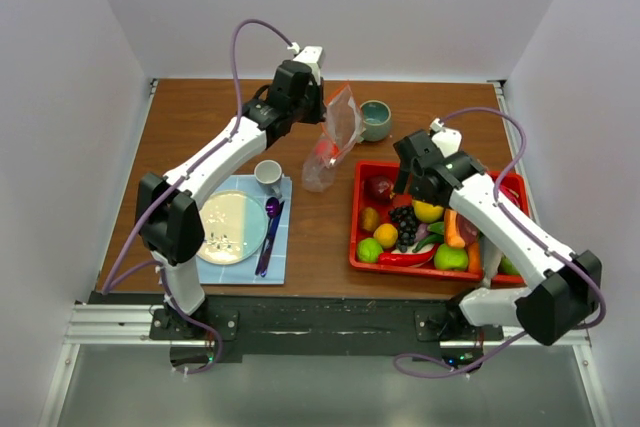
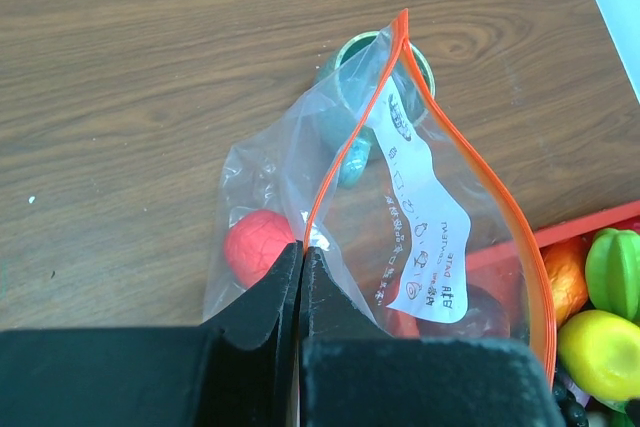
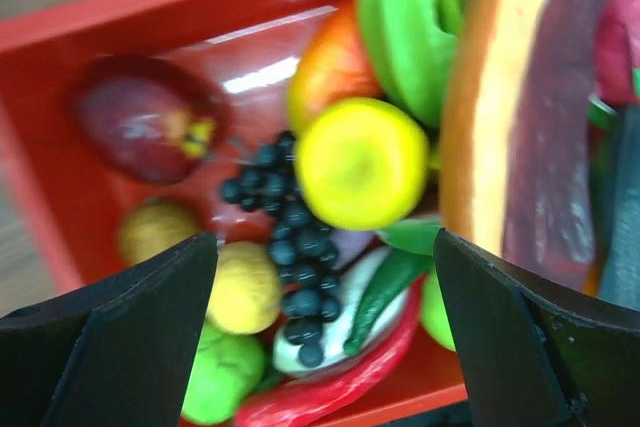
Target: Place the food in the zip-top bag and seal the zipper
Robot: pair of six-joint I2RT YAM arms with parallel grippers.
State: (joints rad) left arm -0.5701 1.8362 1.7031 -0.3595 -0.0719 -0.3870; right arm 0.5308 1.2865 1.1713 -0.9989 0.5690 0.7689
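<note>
**Bag held up, mouth agape – right claw wide over the tray**

The zip-top bag [image 2: 420, 207] stands upright at mid-counter towards the far side, just left of the red tray [image 1: 358, 217] and in front of a teal cup [image 1: 376, 119]. Its orange zipper [image 2: 345, 137] gapes unsealed, and a red round fruit [image 2: 258, 247] lies inside near the bottom. The left claw [image 2: 302, 252] is pinched tight on the bag's rim partway along the zipper.

The right claw [image 3: 322, 242] hangs over the tray with its fingers spread wide, gripping nothing – below it lie dark grapes [image 3: 290, 247], a yellow round fruit [image 3: 360, 162], a red chili [image 3: 330, 387] and a dark red apple [image 3: 145, 117].

On the left of the counter [image 1: 200, 117] sit a plate [image 1: 232, 227], a purple spoon [image 1: 270, 232] and a small white cup [image 1: 267, 174].
</note>
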